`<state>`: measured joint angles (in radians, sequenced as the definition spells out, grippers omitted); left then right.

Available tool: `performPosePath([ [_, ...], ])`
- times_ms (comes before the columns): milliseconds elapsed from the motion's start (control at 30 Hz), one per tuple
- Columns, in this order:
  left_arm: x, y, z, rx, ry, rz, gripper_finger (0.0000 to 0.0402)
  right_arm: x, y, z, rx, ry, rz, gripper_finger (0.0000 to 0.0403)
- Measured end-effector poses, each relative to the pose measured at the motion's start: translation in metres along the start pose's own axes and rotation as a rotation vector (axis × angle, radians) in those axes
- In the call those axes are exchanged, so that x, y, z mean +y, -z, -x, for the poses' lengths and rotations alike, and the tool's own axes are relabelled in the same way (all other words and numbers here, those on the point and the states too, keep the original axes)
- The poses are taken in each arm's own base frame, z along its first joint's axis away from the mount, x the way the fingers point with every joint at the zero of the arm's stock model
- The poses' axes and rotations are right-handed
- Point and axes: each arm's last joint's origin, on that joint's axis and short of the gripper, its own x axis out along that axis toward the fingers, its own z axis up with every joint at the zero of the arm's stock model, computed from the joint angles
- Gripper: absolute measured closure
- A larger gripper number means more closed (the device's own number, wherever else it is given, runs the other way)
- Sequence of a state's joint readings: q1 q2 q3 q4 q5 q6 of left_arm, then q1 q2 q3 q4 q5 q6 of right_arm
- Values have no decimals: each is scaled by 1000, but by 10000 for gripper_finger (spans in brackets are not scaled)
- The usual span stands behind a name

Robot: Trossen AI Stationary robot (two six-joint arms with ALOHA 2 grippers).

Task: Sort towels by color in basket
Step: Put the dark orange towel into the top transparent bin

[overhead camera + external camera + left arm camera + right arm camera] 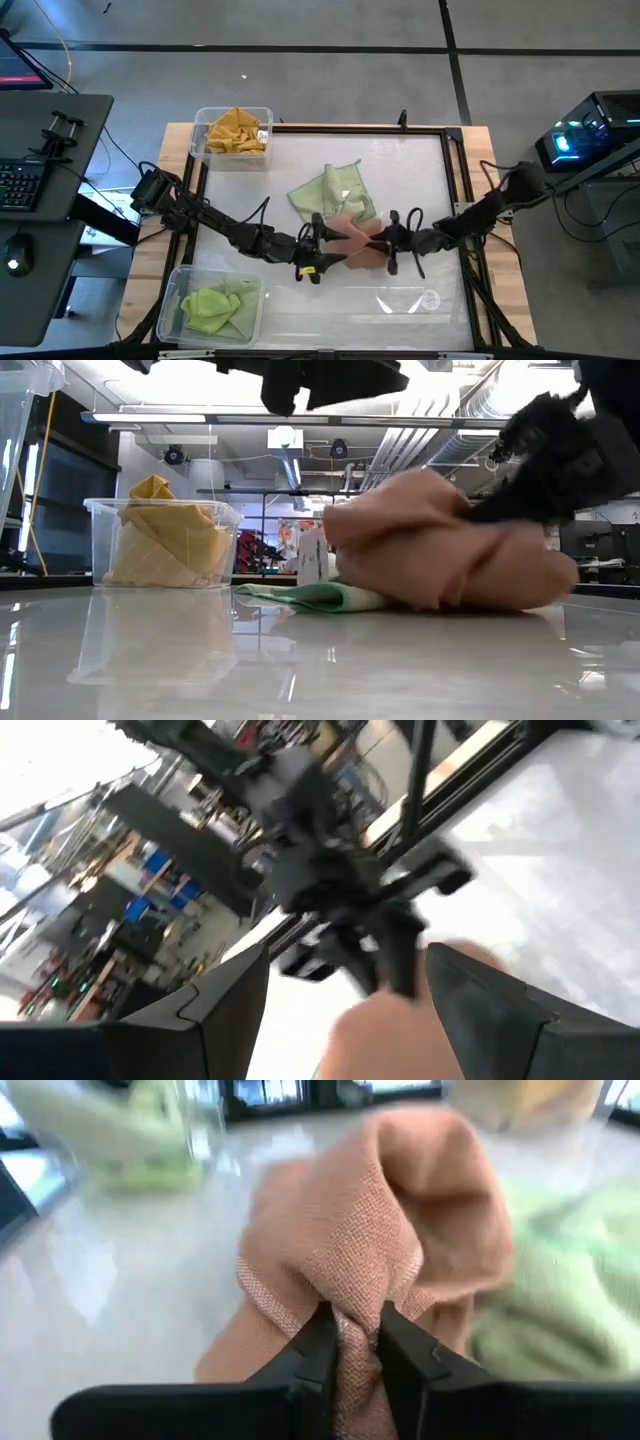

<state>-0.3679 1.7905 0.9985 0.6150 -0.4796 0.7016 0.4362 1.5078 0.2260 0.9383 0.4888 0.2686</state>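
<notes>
Risk we see: right gripper (352, 1342) nearly closed, pinching only a fold of salmon-pink cloth towel (400, 1220); pale green towel (555, 1280) just beside could drag; left gripper (312, 262) wide, empty.

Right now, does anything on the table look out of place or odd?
Nothing looks spilled or damaged. The salmon towel lies bunched partly over the pale green towel at mid-table, with the right tool pinching a fold of it. A clear bin of green towels sits near the front edge.
</notes>
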Motion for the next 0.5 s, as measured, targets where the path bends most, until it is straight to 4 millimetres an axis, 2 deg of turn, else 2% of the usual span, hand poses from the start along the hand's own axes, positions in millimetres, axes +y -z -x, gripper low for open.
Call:
performPosePath([
  [133, 0, 1, -1, -13, 14, -24, 143, -3, -22, 5, -112, -22, -51, 361],
  [267, -6, 6, -7, -21, 2, -63, 143, -6, -35, 10, -173, -51, -86, 363],
  [500, -29, 33, -29, 1, -31, -245, 143, -7, -37, 9, -152, -144, -88, 361],
])
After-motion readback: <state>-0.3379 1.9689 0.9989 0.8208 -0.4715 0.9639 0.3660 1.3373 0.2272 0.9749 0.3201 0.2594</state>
